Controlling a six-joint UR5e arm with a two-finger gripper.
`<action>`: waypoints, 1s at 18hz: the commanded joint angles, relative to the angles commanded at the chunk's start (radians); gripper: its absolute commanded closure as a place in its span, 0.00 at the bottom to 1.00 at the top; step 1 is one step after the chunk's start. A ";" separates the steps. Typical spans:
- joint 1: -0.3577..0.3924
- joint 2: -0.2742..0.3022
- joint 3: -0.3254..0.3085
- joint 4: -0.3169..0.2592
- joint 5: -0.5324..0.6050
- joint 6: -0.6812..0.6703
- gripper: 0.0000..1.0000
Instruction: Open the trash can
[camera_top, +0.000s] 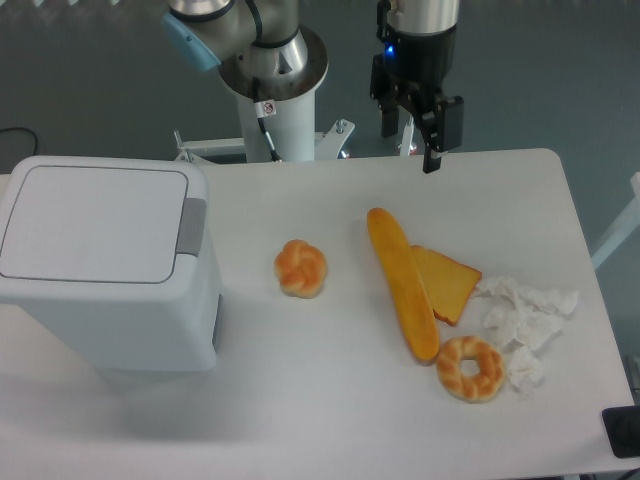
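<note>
The trash can (100, 270) is a big white boxy bin at the table's left side. Its flat lid (90, 222) lies shut, with a grey push-button tab (192, 227) on the lid's right edge. My gripper (412, 140) hangs over the table's far edge, well to the right of the bin and apart from it. Its two dark fingers point down, open, with nothing between them.
A round bun (301, 268) lies right of the bin. Further right are a baguette (402, 283), a toast slice (450, 284), a ring-shaped pastry (470, 368) and crumpled white tissue (525, 318). The arm's base (272, 100) stands behind the table.
</note>
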 joint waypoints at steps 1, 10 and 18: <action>0.000 0.000 -0.002 0.002 0.000 0.000 0.00; 0.000 -0.002 0.003 -0.002 -0.032 -0.002 0.00; 0.000 0.002 0.003 -0.003 -0.037 -0.046 0.00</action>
